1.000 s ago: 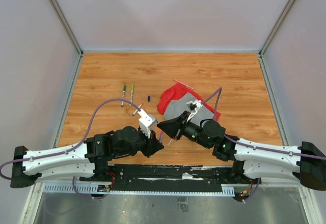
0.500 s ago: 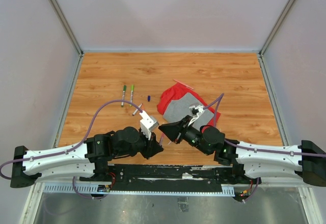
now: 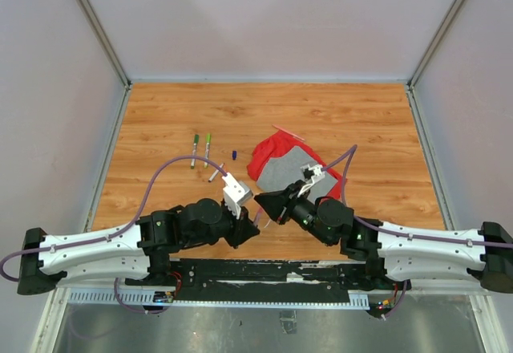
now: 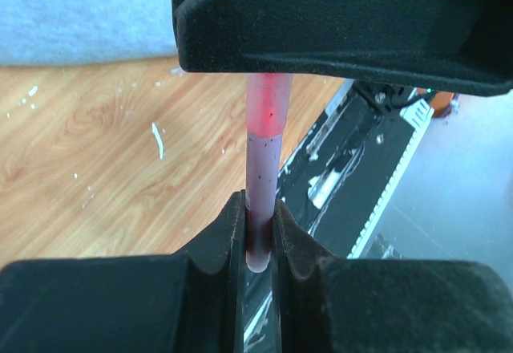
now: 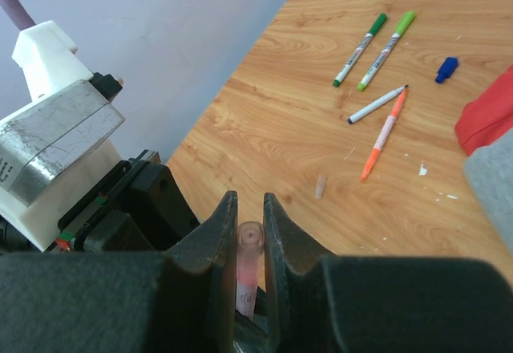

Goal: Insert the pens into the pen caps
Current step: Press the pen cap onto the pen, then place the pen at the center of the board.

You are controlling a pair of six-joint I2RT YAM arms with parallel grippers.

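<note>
A pink pen (image 4: 263, 168) stands upright between my two grippers near the table's front edge. My left gripper (image 4: 258, 208) is shut on its lower barrel, the end poking just past the fingertips. The pen's upper end sits in a translucent pink pen cap (image 5: 250, 241), and my right gripper (image 5: 247, 208) is shut on that cap. From above, the left gripper (image 3: 247, 226) and right gripper (image 3: 260, 203) meet tip to tip, hiding most of the pen. Two green pens (image 5: 361, 48), a white pen (image 5: 377, 104) and an orange pen (image 5: 383, 135) lie on the wood.
A small blue cap (image 5: 446, 69) and a clear cap (image 5: 321, 186) lie near the loose pens. A red-and-grey cloth (image 3: 276, 160) lies behind the right gripper. The black base rail (image 3: 264, 277) runs along the near edge.
The right gripper has drifted slightly right, and the left gripper has followed a little. Both grips are unchanged.
</note>
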